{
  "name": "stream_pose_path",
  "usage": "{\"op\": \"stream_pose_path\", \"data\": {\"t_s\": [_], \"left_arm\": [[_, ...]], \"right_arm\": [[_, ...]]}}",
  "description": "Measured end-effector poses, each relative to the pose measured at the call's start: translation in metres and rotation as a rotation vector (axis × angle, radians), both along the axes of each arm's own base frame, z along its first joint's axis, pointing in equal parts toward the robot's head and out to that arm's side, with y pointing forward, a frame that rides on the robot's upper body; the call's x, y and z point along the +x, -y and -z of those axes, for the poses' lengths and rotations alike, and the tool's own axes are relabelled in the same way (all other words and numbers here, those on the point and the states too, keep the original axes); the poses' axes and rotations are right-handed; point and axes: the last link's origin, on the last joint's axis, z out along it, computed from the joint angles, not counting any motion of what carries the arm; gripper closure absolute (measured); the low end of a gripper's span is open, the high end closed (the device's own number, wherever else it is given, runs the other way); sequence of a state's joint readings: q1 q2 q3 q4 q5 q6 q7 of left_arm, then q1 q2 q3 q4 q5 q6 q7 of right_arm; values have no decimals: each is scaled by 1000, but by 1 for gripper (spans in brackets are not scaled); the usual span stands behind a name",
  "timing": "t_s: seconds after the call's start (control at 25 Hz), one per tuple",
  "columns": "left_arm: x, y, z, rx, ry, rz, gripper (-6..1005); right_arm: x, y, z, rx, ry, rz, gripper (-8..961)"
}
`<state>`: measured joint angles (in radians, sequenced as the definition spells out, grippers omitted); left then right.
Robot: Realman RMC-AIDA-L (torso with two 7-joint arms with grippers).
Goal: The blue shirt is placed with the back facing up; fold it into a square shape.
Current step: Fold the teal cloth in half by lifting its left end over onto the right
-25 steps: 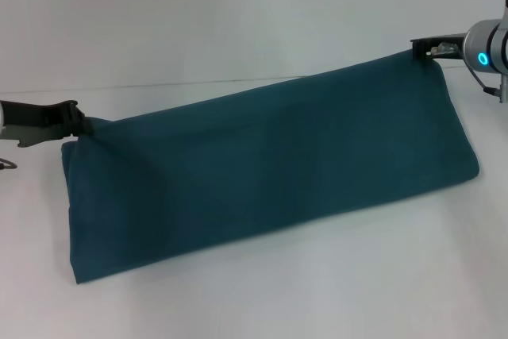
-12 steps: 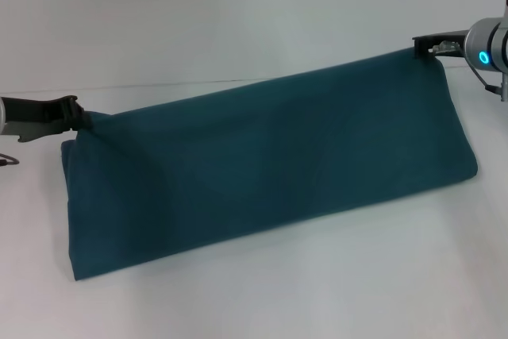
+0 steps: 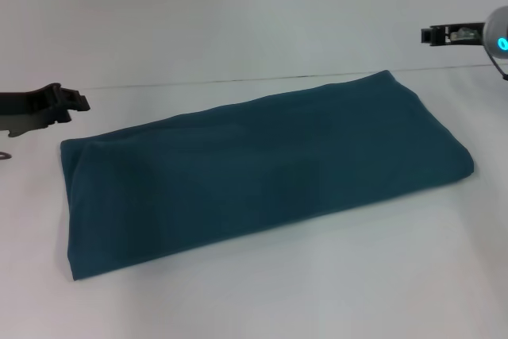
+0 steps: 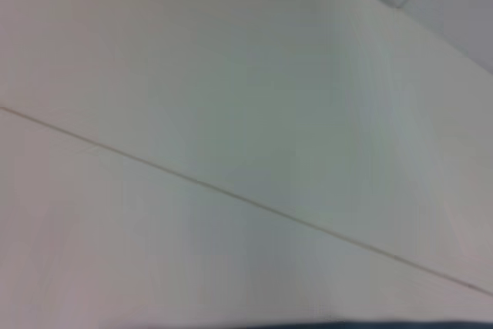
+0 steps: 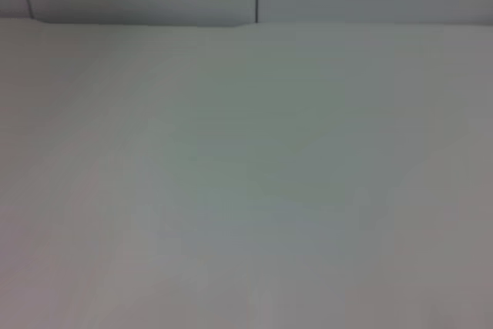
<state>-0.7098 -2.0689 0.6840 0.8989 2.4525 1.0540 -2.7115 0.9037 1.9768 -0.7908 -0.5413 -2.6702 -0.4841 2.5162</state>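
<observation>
The blue shirt lies flat on the white table as a long folded band, plain side up, running from near left to far right. My left gripper hovers just off the shirt's far-left corner, open and holding nothing. Above and beyond the shirt's far-right corner, my right gripper is raised, open and apart from the cloth. In the left wrist view only a thin sliver of the blue shirt shows at the frame's edge. The right wrist view shows no shirt.
A thin seam crosses the table behind the shirt. The seam also shows in the left wrist view. Bare table and a wall line fill the right wrist view.
Both grippers have let go of the shirt's far corners. The raised far edge has dropped and the shirt now lies flat. The right gripper has risen; the left has drawn back slightly.
</observation>
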Motion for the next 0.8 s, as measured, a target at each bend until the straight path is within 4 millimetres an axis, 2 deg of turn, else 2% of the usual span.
{"op": "stream_pose_path", "data": {"t_s": [0.04, 0.28, 0.4, 0.44, 0.48, 0.52, 0.64, 0.8], "left_arm": [[-2, 1, -1, 5, 0, -5, 817], [-7, 9, -5, 19, 44, 5, 567], [-4, 18, -3, 28, 123, 66, 454], [-4, 26, 0, 26, 185, 103, 416], [-5, 32, 2, 23, 223, 120, 406], [-5, 32, 2, 23, 223, 120, 397], [-11, 48, 8, 3, 313, 144, 368], [-15, 70, 15, -13, 454, 196, 339]], "right_arm": [[3, 1, -3, -1, -12, 10, 709], [19, 23, -17, -40, -168, 52, 435], [26, 43, -20, -63, -307, 25, 344], [31, 61, -20, -74, -442, -10, 314], [31, 61, -20, -74, -442, -10, 316], [34, 69, -20, -75, -501, -23, 318], [45, 95, -23, -67, -690, -62, 322], [58, 126, -19, -99, -850, -75, 325]]}}
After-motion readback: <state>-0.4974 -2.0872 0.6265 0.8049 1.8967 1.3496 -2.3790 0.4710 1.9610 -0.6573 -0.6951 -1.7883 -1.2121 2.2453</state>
